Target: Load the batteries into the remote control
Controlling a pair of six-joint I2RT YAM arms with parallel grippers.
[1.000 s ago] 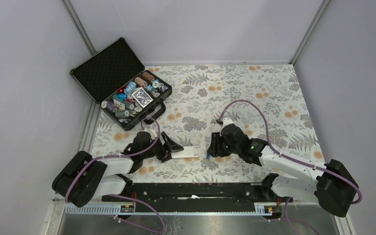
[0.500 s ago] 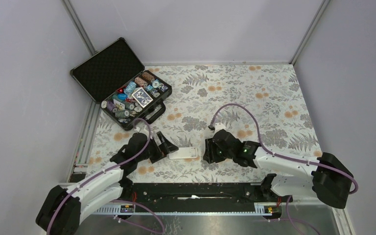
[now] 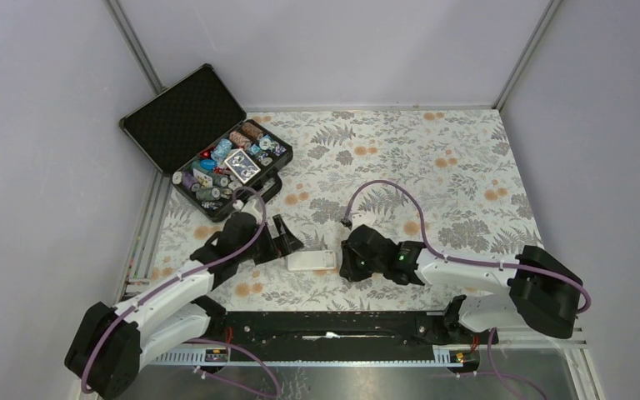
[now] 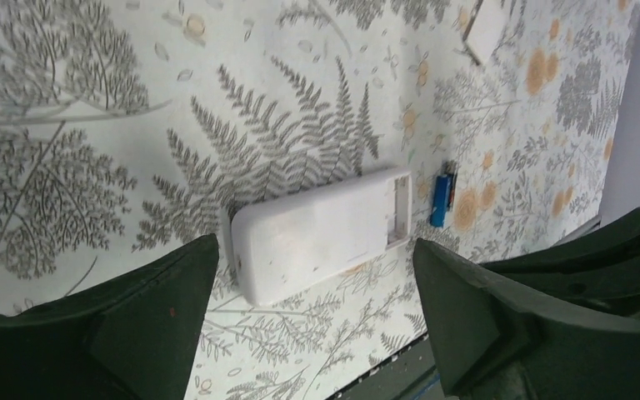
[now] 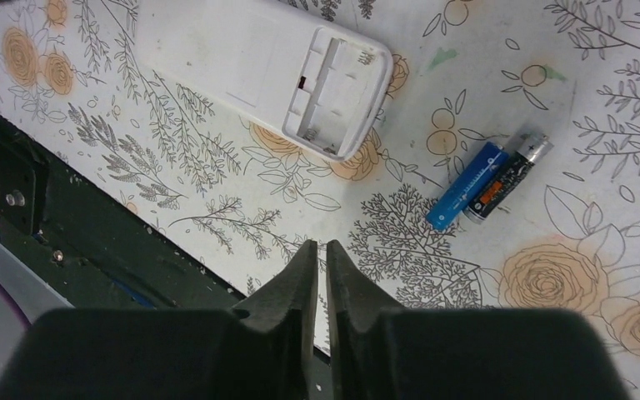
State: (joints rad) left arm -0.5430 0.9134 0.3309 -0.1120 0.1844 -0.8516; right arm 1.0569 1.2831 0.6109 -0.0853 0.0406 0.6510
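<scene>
The remote control (image 3: 311, 261) lies flat on the table (image 3: 433, 167), white back up, close to the near edge and a little left of its middle. Its battery compartment (image 5: 333, 96) is uncovered at the end that points toward the right arm, and the slots are bare. The batteries (image 5: 487, 185) lie on the flowered cloth just past that open end, apart from the remote. The blue one (image 5: 465, 197) and the dark one (image 5: 508, 177) are side by side and touching, the dark one set slightly further along. In the top view they are hidden by the right arm.

The left gripper (image 4: 312, 246) is at the remote's other end with its fingers (image 4: 133, 317) spread wide and nothing in them. In the wrist view the remote shows between the two tips, but whether they touch it cannot be told. The right gripper (image 5: 321, 250) is at the compartment end, near the batteries. Its fingers (image 5: 287, 283) are drawn together to a thin slit and hold nothing.

At the far left corner of the table stands an open black case (image 3: 185, 117), lid raised, its tray full of spools of thread and other small things.
</scene>
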